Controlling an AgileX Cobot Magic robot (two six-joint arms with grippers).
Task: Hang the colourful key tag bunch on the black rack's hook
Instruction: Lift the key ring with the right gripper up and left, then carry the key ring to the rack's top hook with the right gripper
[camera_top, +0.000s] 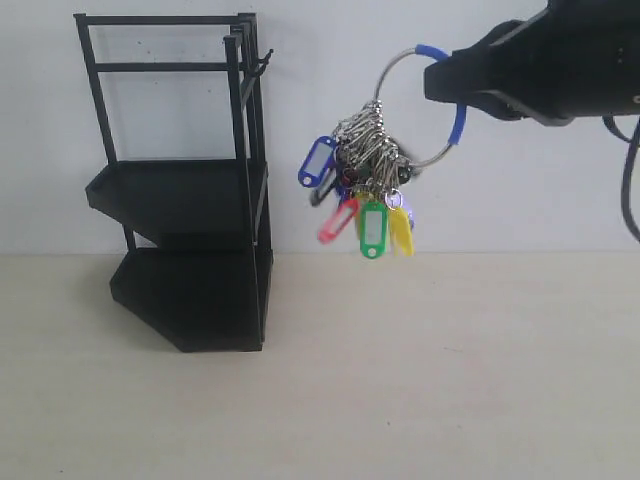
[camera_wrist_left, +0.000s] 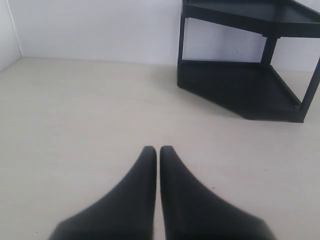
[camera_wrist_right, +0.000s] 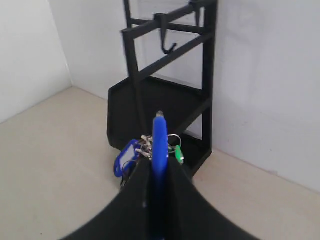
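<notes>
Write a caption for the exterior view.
Right gripper holds the key tag bunch aloft, apart from the hook on the black rack.

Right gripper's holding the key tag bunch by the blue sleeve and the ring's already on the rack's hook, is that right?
Not quite. The right gripper holds the key tag bunch by the blue sleeve, but the ring is not on the hook yet: the exterior view shows it in the air, apart from the black rack.
</notes>
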